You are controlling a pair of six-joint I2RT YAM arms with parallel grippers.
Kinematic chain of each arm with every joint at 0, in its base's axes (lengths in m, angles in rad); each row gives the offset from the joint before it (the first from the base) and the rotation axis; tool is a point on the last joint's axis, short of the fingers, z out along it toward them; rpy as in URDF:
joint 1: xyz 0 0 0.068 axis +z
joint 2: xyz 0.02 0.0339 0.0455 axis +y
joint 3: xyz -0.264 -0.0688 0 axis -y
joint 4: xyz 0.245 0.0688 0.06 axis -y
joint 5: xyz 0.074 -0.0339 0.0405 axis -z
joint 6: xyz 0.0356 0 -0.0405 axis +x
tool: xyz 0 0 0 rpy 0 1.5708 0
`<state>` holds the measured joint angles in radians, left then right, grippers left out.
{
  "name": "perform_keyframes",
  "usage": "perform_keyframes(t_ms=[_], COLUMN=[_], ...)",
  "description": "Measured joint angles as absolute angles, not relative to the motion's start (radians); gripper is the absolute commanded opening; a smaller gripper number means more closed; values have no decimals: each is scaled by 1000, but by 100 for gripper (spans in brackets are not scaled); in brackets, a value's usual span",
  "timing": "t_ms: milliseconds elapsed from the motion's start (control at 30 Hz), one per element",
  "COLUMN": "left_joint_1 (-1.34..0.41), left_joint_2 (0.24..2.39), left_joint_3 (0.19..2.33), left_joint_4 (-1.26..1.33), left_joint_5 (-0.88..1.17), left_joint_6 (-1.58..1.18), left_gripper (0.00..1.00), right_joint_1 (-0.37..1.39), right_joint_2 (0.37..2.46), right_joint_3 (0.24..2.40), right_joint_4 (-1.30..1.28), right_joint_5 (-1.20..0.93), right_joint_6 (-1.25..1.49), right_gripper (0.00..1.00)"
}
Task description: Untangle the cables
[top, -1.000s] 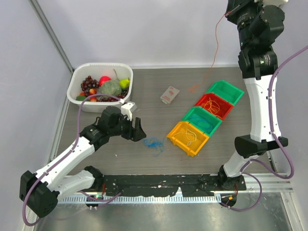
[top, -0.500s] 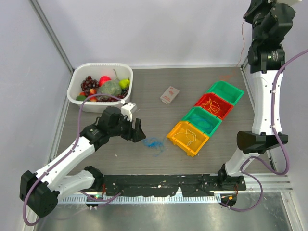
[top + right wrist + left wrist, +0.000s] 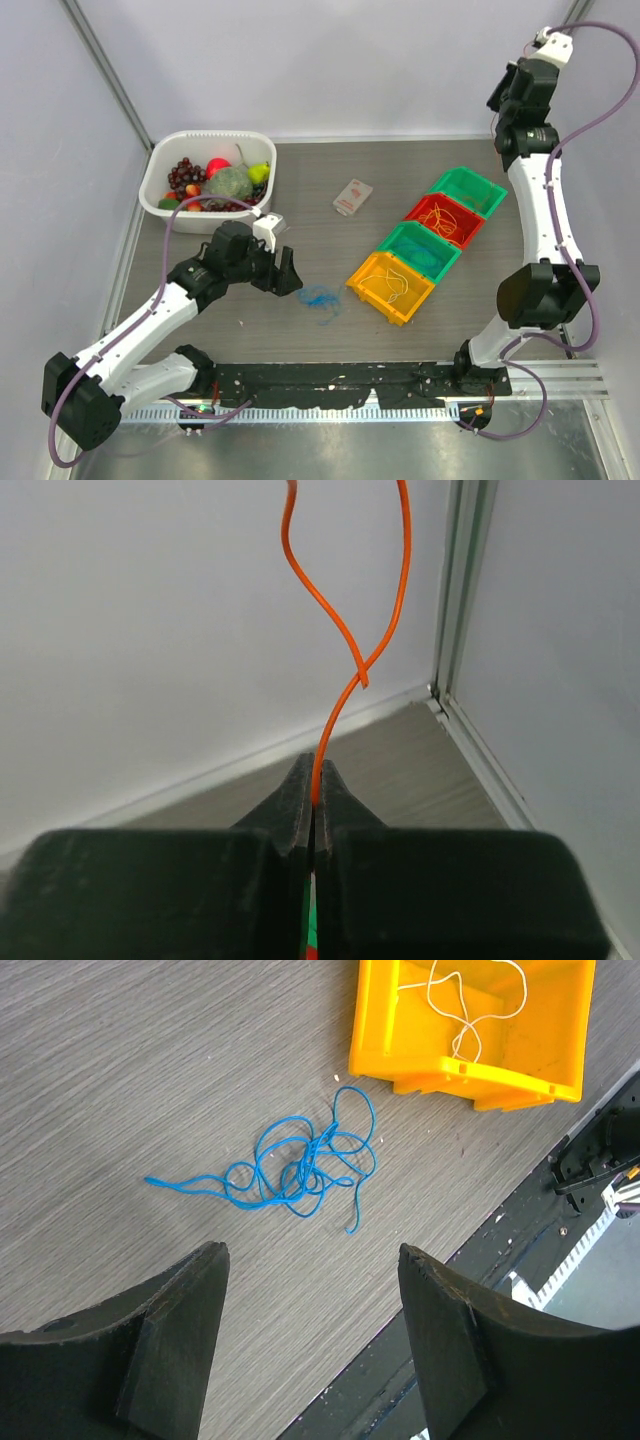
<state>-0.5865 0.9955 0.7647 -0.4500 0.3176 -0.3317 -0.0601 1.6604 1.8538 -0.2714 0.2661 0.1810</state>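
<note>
only the right wrist view shows right tool (image 3: 314,805) pinching orange cable (image 3: 340,630); left tool (image 3: 312,1252) gapes empty.

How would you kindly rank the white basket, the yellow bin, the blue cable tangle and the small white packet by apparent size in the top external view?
1. white basket
2. yellow bin
3. blue cable tangle and small white packet: these look about alike, too close to rank.

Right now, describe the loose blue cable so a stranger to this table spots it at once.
On the wood-grain table, find the yellow bin, nearest in its row. Just left of it, before the open left gripper, lies a blue cable tangle, the only cable on bare tabletop.
</note>
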Motion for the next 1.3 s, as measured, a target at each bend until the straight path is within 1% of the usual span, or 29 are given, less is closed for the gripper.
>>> perform_keyframes(t_ms=[167,300,433,633,733,833,933,967,1000,1033,1067,1100,1133,1167,1200,1233,1267,1300], left_joint_1=[-587,-587,-586,-583,-582,-582,-582,-582,-581,-581,-581,-581,-581,-581,-581,-581,-581,-581], left_joint_2=[996,996,996,996,996,996,996,996,996,996,996,997,998,1001,1005,1010,1016,1024], left_joint_3=[765,765,761,754,752,751,749,749,749,749,749,749,749,749,749,749,749,749], left_joint_4=[-450,-451,-450,-450,-451,-451,-451,-452,-453,-453,-453,-453,-453,-453,-453,-453,-453,-454], left_joint_5=[319,319,320,326,327,331,334,334,334,335,337,337,339,340,341,340,340,340], left_joint_6=[-331,-332,-331,-331,-327,-324,-324,-324,-324,-324,-324,-324,-325,-325,-327,-329,-332,-334], left_gripper=[73,73,73,73,73,73,73,74,73,74,74,74,74,75,75,75,75,75], right_joint_1=[-67,-75,-91,-126,-134,-137,-142,-143,-144,-145,-145,-145,-144,-143,-141,-139,-137,-134], right_joint_2=[1652,1693,1778,2069,2190,2282,2318,2318,2318,2318,2319,2319,2319,2319,2319,2319,2318,2317], right_joint_3=[1736,1728,1731,1912,1989,2112,2189,2193,2200,2202,2203,2203,2203,2203,2203,2203,2203,2204], right_joint_4=[-326,-460,-583,-831,-945,-1056,-1084,-1094,-1106,-1110,-1117,-1127,-1135,-1143,-1150,-1153,-1157,-1166], right_joint_5=[294,276,204,78,80,110,136,141,144,138,127,118,112,109,109,110,112,119], right_joint_6=[226,315,366,358,329,295,270,264,262,260,258,258,261,260,260,262,265,267], right_gripper=[1,1,1,1,1,1,1,3,10,15,25,29,37,39,45,47,53,56])
